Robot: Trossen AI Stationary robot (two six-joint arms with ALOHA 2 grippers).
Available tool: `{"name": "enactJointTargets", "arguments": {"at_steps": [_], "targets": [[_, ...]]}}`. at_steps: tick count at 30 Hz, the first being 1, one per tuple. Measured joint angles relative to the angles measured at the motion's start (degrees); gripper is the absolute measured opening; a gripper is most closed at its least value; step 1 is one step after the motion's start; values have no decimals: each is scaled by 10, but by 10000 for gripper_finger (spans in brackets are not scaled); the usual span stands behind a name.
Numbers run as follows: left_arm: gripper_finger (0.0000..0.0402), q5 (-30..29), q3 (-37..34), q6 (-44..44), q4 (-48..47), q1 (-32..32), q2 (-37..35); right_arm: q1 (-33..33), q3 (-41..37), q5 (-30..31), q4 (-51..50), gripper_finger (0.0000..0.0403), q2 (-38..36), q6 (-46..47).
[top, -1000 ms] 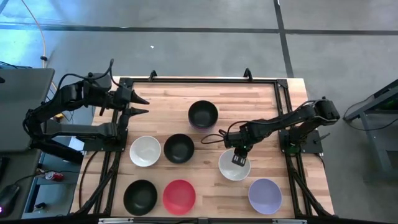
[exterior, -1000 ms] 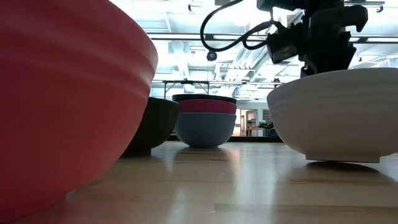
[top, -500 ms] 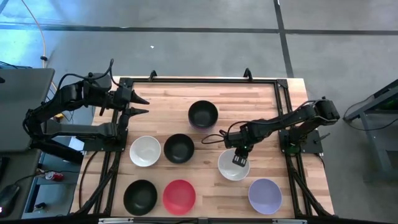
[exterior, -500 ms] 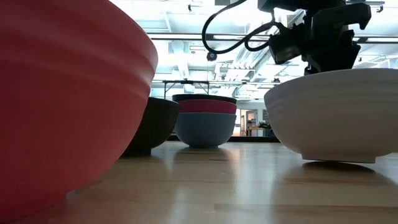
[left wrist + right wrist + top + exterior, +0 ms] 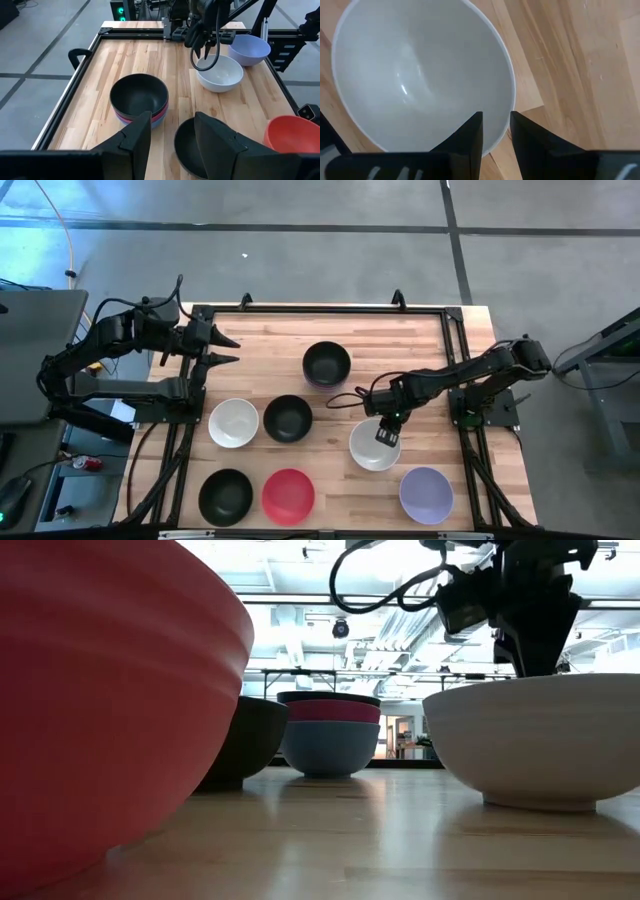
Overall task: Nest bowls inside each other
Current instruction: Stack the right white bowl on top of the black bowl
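The white bowl [image 5: 372, 448] stands on its base right of the table's middle, and my right gripper [image 5: 388, 426] is part open at its far rim. A black bowl sits nested in a magenta one and a blue one as a stack [image 5: 327, 364] toward the far side. Another white bowl [image 5: 233, 423] and a black bowl [image 5: 288, 418] stand mid-table. A black bowl [image 5: 225, 496], a red bowl [image 5: 288, 495] and a lavender bowl [image 5: 426, 494] line the near edge. My left gripper [image 5: 226, 348] hovers open at the far left. My right gripper straddles the white bowl's rim [image 5: 511, 112] at its far right side, one finger [image 5: 470, 137] inside the bowl and the other [image 5: 527, 142] outside. The fingers come from above, pointing down. The bowl stands upright with its base [image 5: 540, 804] on the table.
A black metal frame [image 5: 455, 330] edges the table. The right arm's cable [image 5: 345, 402] loops over the wood between the stack and the white bowl. Bare wood lies along the far edge and right of the stack.
The white bowl, tipped up before, has come down flat on the table. In the low view the bowl has come lower and shifted left. The left arm has kept still.
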Motion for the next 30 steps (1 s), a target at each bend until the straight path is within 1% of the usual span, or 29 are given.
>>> {"name": "enactJointTargets", "arguments": {"at_steps": [3,8,11,23,30], "targets": [[141,0,0,0,0,0,0,0,0,0,-1,97,0,0],[141,0,0,0,0,0,0,0,0,18,-9,130,0,5],[141,0,0,0,0,0,0,0,0,26,-12,142,0,10],[141,6,0,-7,-6,0,-1,0,0,26,-11,144,20,10],[141,5,0,-7,-9,0,-6,0,0,41,-6,144,24,10]]}}
